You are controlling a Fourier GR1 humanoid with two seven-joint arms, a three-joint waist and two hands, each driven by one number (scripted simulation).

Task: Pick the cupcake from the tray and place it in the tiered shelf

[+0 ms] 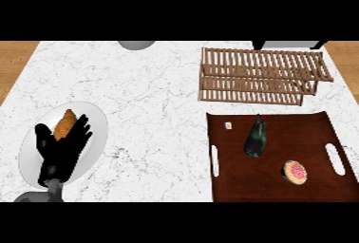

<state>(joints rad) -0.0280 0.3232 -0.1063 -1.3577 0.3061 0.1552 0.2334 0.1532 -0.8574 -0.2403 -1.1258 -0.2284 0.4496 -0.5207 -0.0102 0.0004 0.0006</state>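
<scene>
- Head view, white marbled table (140,95): dark brown tray (273,190) lying at the near right corner, with slot handles on its left and right sides.
- In the tray: cupcake (296,172) with pink top, toward the near right part; dark green eggplant (256,138) near the middle, well apart from the cupcake; small pale item (228,125) by the far left corner.
- Wooden slatted tiered shelf (259,76) at the far right of the table, beyond the tray, nothing on its slats.
- White plate (95,137) near the left edge, holding an orange-brown croissant (66,124).
- Left robot hand (63,147) over the plate, fingers straight and spread, holding nothing, fingertips at the croissant.
- Right robot hand not in sight.
</scene>
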